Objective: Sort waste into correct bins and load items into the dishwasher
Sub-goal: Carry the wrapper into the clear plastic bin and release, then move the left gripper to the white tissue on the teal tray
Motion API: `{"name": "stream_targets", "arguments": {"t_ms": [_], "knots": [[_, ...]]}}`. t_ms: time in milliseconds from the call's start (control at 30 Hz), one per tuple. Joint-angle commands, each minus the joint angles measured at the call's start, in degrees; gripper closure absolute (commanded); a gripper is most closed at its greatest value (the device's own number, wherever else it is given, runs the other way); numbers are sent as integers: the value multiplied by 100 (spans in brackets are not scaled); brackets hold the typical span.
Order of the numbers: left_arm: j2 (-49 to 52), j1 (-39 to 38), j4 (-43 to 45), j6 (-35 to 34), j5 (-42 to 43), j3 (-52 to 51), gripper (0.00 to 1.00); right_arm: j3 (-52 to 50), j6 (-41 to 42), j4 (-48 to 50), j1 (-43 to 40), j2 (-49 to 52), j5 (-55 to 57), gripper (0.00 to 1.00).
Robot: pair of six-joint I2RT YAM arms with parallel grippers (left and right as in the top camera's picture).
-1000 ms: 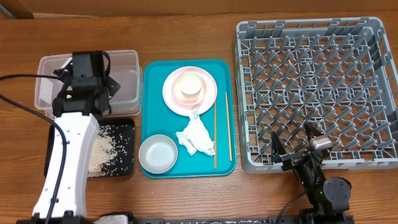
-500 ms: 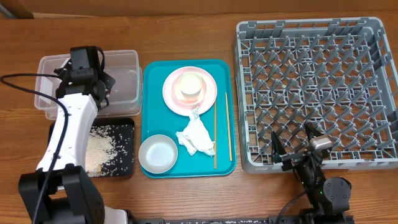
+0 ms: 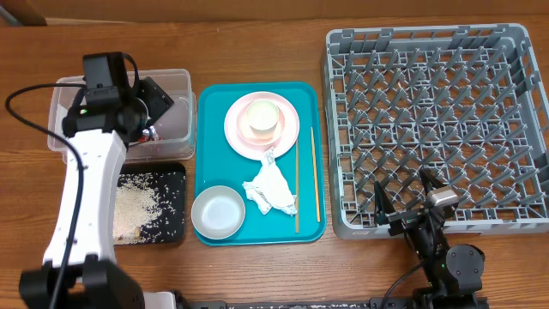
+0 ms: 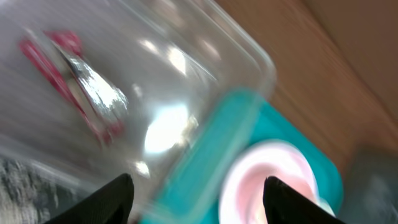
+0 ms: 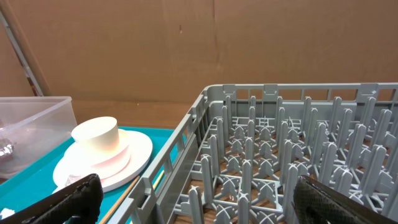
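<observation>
My left gripper (image 3: 157, 96) hangs open over the clear tub (image 3: 184, 81), nothing between its fingers. The red shiny wrapper (image 4: 87, 87) lies loose on the tub's floor. On the teal tray (image 3: 214, 120) a small white cup (image 3: 262, 118) sits on the pink plate (image 3: 283, 137), with a white bowl (image 3: 217, 212), a crumpled tissue (image 3: 270, 189) and two chopsticks (image 3: 297, 189) nearby. Rice (image 3: 137, 206) lies in the black tray (image 3: 176, 172). My right gripper (image 3: 403, 202) stands open at the near-left corner of the grey dish rack (image 3: 429, 34), holding nothing.
The rack (image 5: 280, 143) fills the right half of the table, and its upright pegs hold nothing. The teal tray lies between the bins and the rack. A brown cardboard wall (image 5: 186, 43) stands behind the table.
My left gripper has opened and let the red wrapper drop into the clear tub. Its wrist has swung so the fingers point right, toward the teal tray. The right arm has not moved.
</observation>
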Motion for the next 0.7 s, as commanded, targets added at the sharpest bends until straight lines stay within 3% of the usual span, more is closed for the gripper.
{"name": "stream_targets", "arguments": {"t_ms": [0, 200, 467, 667], "knots": [[-476, -315, -505, 501, 1047, 186, 31, -61, -33, 33, 33, -50, 52, 0], [-520, -1316, -1506, 756, 1036, 142, 29, -61, -33, 33, 33, -50, 52, 0], [-168, -2841, -1633, 658, -48, 11, 20, -61, -33, 33, 33, -50, 52, 0], [293, -3471, -1598, 573, -341, 7, 14, -61, -33, 33, 33, -50, 52, 0]]}}
